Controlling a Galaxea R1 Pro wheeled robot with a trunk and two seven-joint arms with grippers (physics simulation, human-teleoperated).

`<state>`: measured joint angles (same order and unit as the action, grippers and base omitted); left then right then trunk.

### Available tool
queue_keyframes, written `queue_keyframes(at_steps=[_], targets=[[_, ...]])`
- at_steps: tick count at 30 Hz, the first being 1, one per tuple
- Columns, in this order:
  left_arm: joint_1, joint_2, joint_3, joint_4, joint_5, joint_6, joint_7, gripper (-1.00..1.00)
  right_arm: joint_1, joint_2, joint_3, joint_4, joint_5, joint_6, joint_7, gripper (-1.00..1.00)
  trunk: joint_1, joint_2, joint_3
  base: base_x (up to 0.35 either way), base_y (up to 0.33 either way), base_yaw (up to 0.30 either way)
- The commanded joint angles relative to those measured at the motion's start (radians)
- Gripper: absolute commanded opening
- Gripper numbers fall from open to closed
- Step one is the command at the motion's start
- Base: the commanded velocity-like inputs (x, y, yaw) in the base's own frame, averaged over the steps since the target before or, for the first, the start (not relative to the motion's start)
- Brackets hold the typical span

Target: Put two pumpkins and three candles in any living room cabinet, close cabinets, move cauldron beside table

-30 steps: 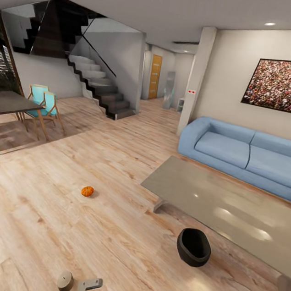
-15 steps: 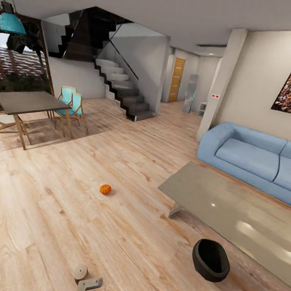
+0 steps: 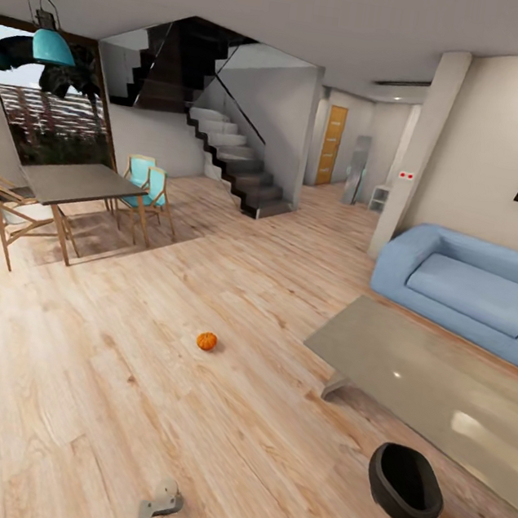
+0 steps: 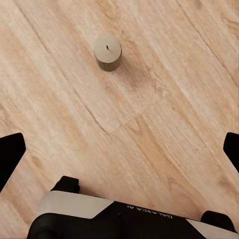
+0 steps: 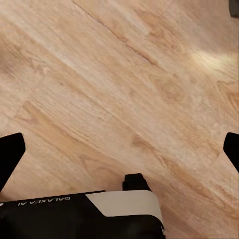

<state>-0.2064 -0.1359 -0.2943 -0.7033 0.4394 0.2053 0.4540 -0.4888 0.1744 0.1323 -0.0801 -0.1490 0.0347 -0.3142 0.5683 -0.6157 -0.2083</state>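
you're looking across a light wood floor (image 3: 91, 400) in the living room. one pumpkin (image 3: 207, 341) sits alone on the boards at about 11 o'clock from you, well apart from the furniture. the black cauldron (image 3: 404, 484) stands upright on the floor at about 2 o'clock, just beside the near edge of the low grey coffee table (image 3: 431, 382), whether it touches the table you can't tell. behind the table, around 1 o'clock, is the blue sofa (image 3: 468, 293). far off at 10 o'clock stands a dining table (image 3: 76, 182) with wooden chairs, and the dark staircase (image 3: 236, 161) rises at about 12.

your left claw (image 4: 119, 149) hangs over bare floor with its two black tips spread wide at the picture's edges, released and holding nothing. a stubby tan candle (image 4: 107, 52) stands upright on the planks out ahead of it, apart from the tips.

your right claw (image 5: 119, 149) is likewise spread wide and empty over bare planks. in the head view both arms poke in at the bottom edge, at 6 o'clock.
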Motion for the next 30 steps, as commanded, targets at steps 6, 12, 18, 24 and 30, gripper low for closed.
queue_keyframes(at_steps=[6, 12, 18, 24, 30], targets=[[-0.001, 0.001, -0.005, -0.002, 0.007, 0.003, 0.007, 1.0, -0.001, 0.0, 0.009, -0.001, -0.01, 0.003, -0.006, 1.0, 0.001, -0.001, -0.002, 0.148, 0.267, 0.074], [-0.001, 0.001, -0.005, -0.002, 0.008, 0.003, -0.004, 1.0, -0.001, 0.0, 0.009, -0.001, -0.01, 0.004, -0.005, 1.0, 0.001, -0.001, -0.002, 0.148, 0.275, 0.257], [-0.001, 0.001, -0.005, -0.002, 0.009, 0.003, -0.006, 1.0, -0.001, 0.0, 0.009, -0.001, -0.01, 0.004, -0.005, 1.0, 0.001, -0.001, -0.002, 0.148, 0.276, 0.282], [-0.001, 0.001, -0.005, -0.001, 0.009, 0.003, -0.006, 1.0, -0.001, 0.0, 0.009, -0.001, -0.01, 0.004, -0.005, 1.0, 0.001, -0.001, -0.002, 0.146, 0.277, 0.086], [-0.001, 0.001, -0.005, -0.001, 0.009, 0.003, -0.006, 1.0, -0.001, 0.0, 0.009, -0.001, -0.01, 0.004, -0.005, 1.0, 0.001, -0.001, -0.002, 0.146, 0.277, 0.007]])
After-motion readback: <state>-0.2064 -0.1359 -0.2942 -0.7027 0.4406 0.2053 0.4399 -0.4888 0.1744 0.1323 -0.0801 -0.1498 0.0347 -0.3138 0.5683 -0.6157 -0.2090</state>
